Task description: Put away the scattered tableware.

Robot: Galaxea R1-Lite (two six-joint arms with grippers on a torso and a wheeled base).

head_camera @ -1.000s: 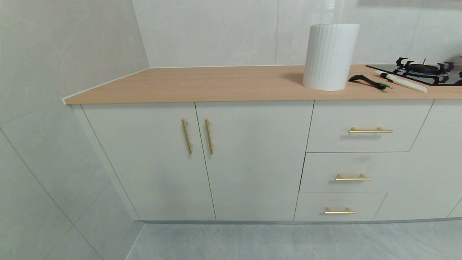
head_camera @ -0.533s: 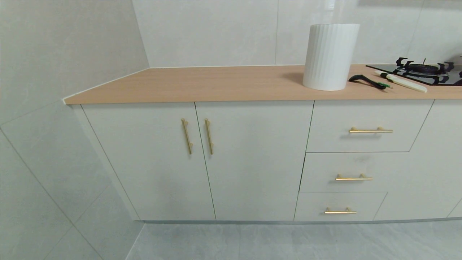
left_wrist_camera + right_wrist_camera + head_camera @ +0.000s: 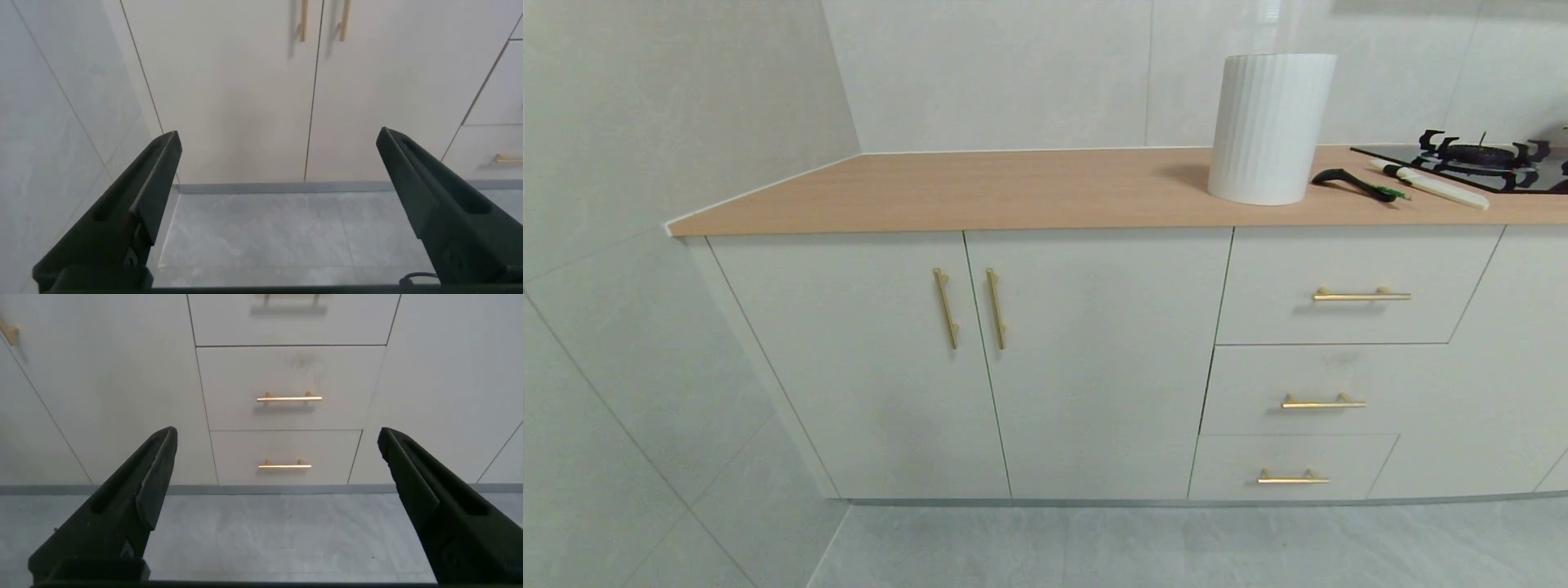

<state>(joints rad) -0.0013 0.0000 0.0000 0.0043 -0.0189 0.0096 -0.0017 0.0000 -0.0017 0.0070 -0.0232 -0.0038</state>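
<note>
On the wooden countertop (image 3: 980,192) at the right lie a black-handled utensil (image 3: 1352,183) and a cream-handled knife (image 3: 1433,184), next to a tall white ribbed holder (image 3: 1270,126). My left gripper (image 3: 278,151) hangs open low before the double cabinet doors (image 3: 319,90), nothing between its fingers (image 3: 135,208). My right gripper (image 3: 278,445) is open too, facing the lower drawers (image 3: 290,388), its fingers (image 3: 433,502) wide apart and empty.
A black gas hob (image 3: 1478,163) occupies the counter's far right. Below are two cabinet doors with gold handles (image 3: 970,309) and three drawers (image 3: 1347,286). A tiled wall (image 3: 645,245) closes the left side. Grey floor (image 3: 1176,543) lies in front.
</note>
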